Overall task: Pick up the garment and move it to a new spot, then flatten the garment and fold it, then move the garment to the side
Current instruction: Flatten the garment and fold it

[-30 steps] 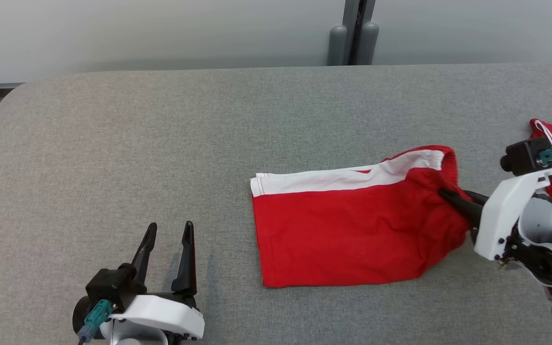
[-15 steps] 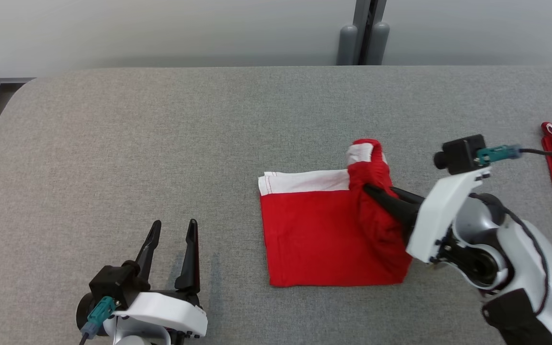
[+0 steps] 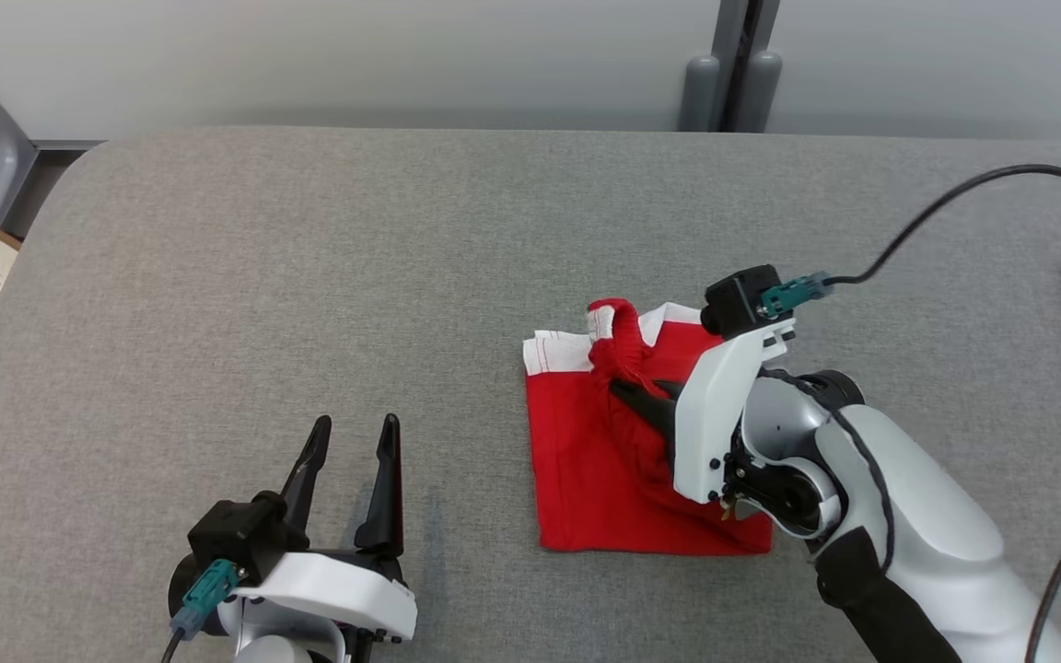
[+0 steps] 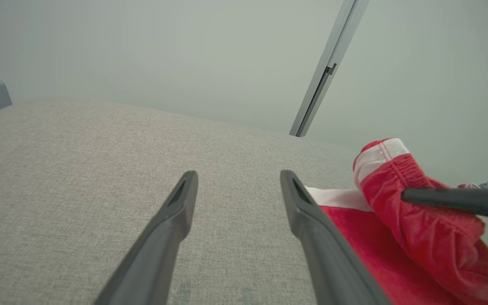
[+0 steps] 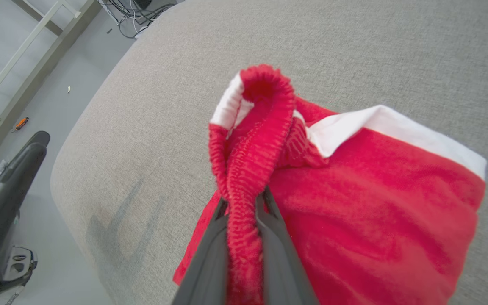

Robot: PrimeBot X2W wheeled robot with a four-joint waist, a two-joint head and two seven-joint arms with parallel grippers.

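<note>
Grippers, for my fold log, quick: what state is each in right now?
Left gripper: open, holding nothing.
Right gripper: shut on the red shorts, at the elastic waistband.

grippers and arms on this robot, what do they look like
The left gripper and right gripper each have two long, tapered black fingers on a white angular wrist bracket carrying a black camera block with a teal plug. A thin black cable trails off the glossy white right arm.
</note>
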